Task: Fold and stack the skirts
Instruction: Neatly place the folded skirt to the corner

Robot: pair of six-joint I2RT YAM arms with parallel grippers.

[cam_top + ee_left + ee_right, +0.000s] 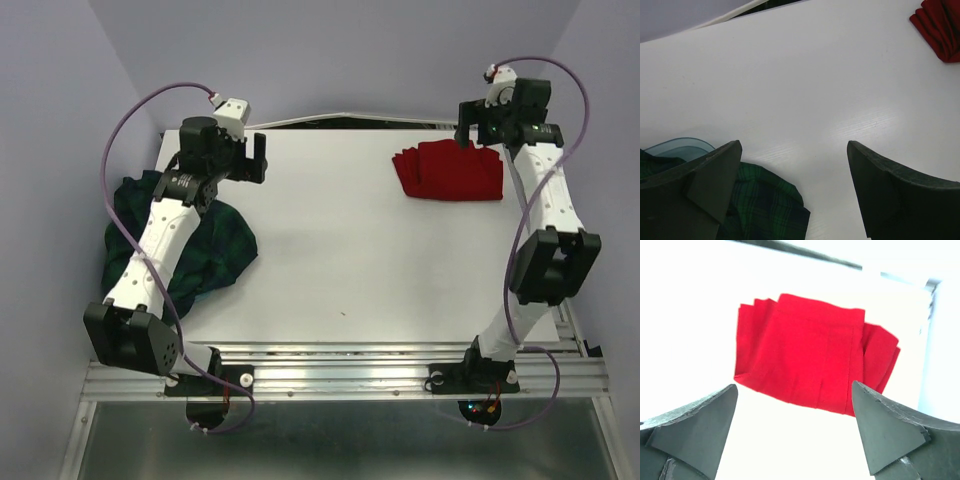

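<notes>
Open table [350, 250] lies between plaid skirt [225, 248] and red skirt [450, 172].

Top external view: high above and behind both arm bases, looking down on the whole flat white table [350, 260], far enough back to take in both arms.
Left wrist view: low and close over the table's left part, facing its far right corner between the dark fingers [705, 185] of the left gripper [794, 145].
Right wrist view: close above the folded bright red pleated cloth skirt [810, 355], framed by the right gripper [794, 385].
Shared: the red skirt shows in all three views; the rumpled dark green and navy plaid cloth skirt [215, 250] shows in the top and left wrist views.
</notes>
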